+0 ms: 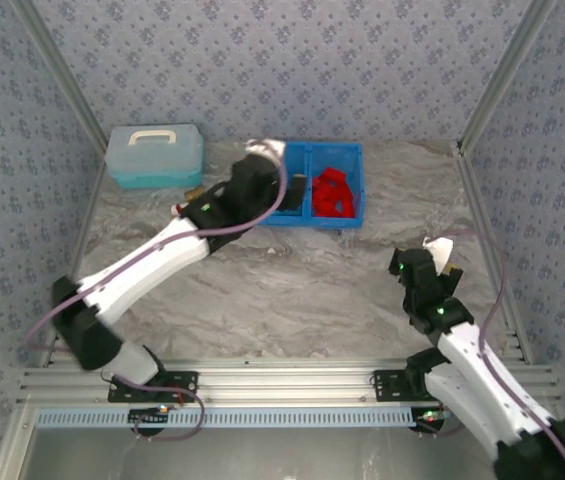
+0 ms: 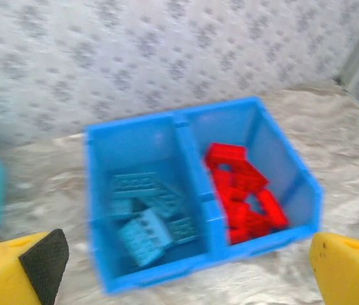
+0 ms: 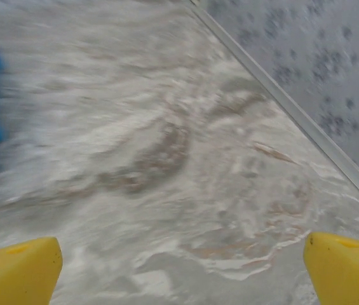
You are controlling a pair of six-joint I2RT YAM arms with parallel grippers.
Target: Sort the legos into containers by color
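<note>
The left tool point(image 2: 185, 273) is hovering with its yellow fingers wide apart and nothing between them, just in front of the blue bin point(image 2: 174, 121). Blue legos point(image 2: 146, 219) are lying in the bin's left compartment and red legos point(image 2: 243, 190) in its right. The right tool point(image 3: 179, 273) is hanging equally apart and empty over the grey bench point(image 3: 166, 127), away from the bin. This looks like the drop-off step, with sorting probably nearly done. Next, the arms are likely needing to lift clear and seek any remaining brick.

Bright, even diffuse light, faint shadows on desk point(image 1: 312, 280); wrist views blurred, legos point(image 2: 246, 190) soft; overhead sharp.
</note>
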